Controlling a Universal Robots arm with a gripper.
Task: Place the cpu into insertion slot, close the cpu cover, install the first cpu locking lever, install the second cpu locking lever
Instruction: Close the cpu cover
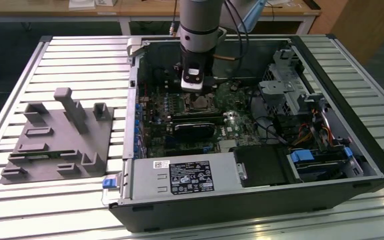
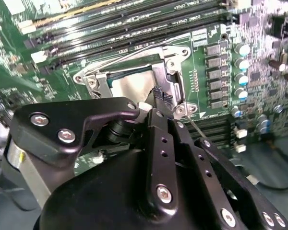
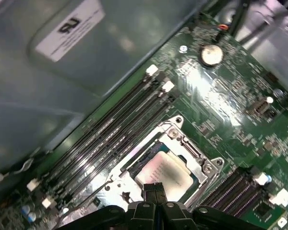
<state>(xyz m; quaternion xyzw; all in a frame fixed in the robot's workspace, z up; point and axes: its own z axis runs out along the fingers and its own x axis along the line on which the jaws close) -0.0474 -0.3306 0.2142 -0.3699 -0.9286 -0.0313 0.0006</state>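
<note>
Silvery-grey metal of the cpu (image 3: 165,172) was seen seated in the insertion slot (image 3: 116,178), framed by the cpu cover (image 3: 194,155) laid flat on that slot. The gripper (image 3: 153,188) was held at the slot's edge, fingertips pressed together, nothing gripped.

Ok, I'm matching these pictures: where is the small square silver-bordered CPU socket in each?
Exterior view: the small square silver-bordered socket sits under the gripper.
Second wrist view: socket just past the jaws.
First wrist view: likewise, past the jaws.
Shared landmark: the long black memory slots beside it.
</note>
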